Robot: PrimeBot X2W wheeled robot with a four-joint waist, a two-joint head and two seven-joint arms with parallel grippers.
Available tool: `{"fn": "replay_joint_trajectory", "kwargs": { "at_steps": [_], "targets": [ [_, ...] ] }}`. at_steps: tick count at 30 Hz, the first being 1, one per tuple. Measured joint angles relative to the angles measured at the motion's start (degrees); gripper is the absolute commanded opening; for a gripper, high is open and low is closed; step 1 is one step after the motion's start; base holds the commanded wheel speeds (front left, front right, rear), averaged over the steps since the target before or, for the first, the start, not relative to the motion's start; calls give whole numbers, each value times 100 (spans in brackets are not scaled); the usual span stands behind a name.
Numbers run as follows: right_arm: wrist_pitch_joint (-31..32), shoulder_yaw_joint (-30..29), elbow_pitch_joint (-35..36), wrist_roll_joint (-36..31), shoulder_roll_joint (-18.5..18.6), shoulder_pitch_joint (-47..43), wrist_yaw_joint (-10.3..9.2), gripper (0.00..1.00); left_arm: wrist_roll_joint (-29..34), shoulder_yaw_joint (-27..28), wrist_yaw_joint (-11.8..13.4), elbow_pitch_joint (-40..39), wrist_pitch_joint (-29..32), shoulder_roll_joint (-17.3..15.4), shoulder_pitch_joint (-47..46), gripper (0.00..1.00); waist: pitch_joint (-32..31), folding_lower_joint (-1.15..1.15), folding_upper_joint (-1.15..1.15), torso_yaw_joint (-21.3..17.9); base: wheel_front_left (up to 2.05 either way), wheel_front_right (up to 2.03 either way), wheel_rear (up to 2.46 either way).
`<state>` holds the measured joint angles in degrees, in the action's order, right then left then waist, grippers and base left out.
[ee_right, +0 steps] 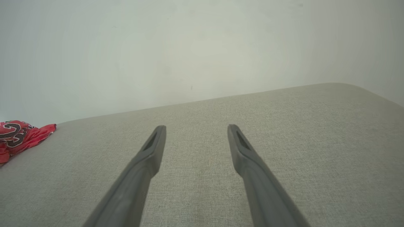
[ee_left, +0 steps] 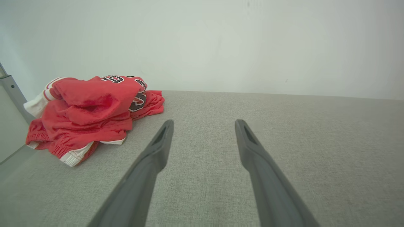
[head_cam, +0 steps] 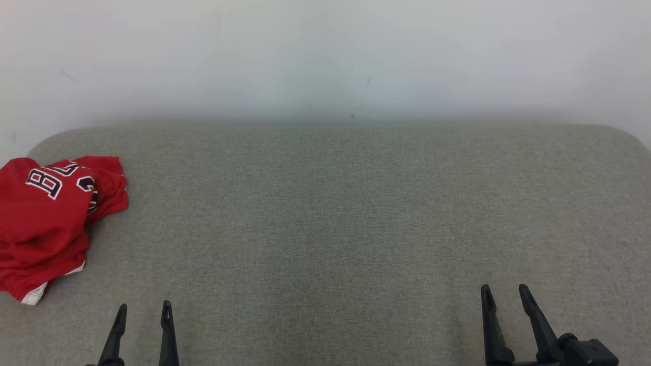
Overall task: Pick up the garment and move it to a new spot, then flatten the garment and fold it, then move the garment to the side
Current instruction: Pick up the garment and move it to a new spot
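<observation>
The garment is a red jersey with white trim and black-and-white lettering, lying crumpled in a heap at the far left of the grey cloth surface. In the left wrist view the garment lies ahead and to the left of my fingers. A corner of the garment shows at the left edge of the right wrist view. My left gripper stands open near the front edge, apart from the heap, with nothing between its fingers. My right gripper is open and empty at the lower right.
A pale wall rises directly behind the grey surface, whose far corners are rounded. A grey metal frame piece stands at the left beyond the heap in the left wrist view.
</observation>
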<state>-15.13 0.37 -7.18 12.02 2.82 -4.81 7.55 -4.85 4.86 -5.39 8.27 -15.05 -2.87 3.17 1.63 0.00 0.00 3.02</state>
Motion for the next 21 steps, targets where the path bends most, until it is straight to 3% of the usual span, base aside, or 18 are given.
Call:
{"fn": "replay_joint_trajectory", "kwargs": {
  "at_steps": [10, 21],
  "targets": [
    [0, -13, -21, 8, 1, -34, 0, 100, 73, -31, 63, 45, 0, 1, -1, 100, 2, 0, 0, 511, 0, 0, 0],
    [0, 21, -78, 16, 1, -116, 0, 100, 89, 42, 59, 126, 0, -1, 21, 100, -28, 0, 0, 1337, 0, 0, 0]
  ]
}}
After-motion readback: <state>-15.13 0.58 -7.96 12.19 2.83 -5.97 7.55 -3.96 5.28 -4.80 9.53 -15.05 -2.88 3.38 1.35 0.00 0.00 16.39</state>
